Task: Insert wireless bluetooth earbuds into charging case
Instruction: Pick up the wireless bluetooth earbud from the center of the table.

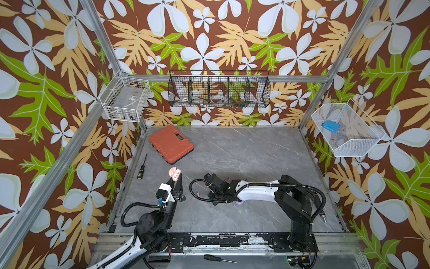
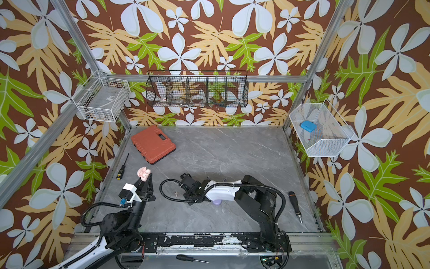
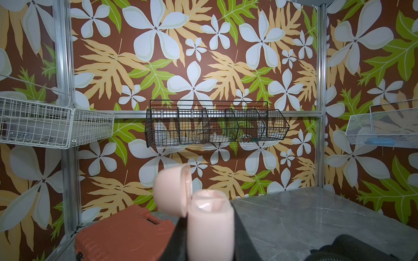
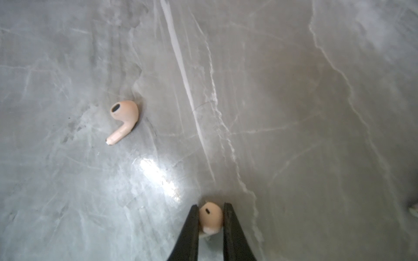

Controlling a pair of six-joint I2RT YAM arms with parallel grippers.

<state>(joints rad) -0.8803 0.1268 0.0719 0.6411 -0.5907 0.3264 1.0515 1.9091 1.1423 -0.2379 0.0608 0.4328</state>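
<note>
Earbud (image 4: 210,218) sitting pinched between fingers (image 4: 192,226) of right claw (image 4: 211,206), low at table (image 4: 294,113); second earbud (image 4: 124,119) lying apart on table. Left claw (image 1: 176,178) gripping open pink case (image 3: 210,226), holding it raised.

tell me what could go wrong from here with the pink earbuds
1. The right gripper pinches a pink earbud by its rounded head, at the very fingertips; it may squirt out on lifting.
2. The left gripper holds the open pink case in the air, so a misaligned stem could push it askew.
3. The loose earbud nearby could get knocked.
</note>
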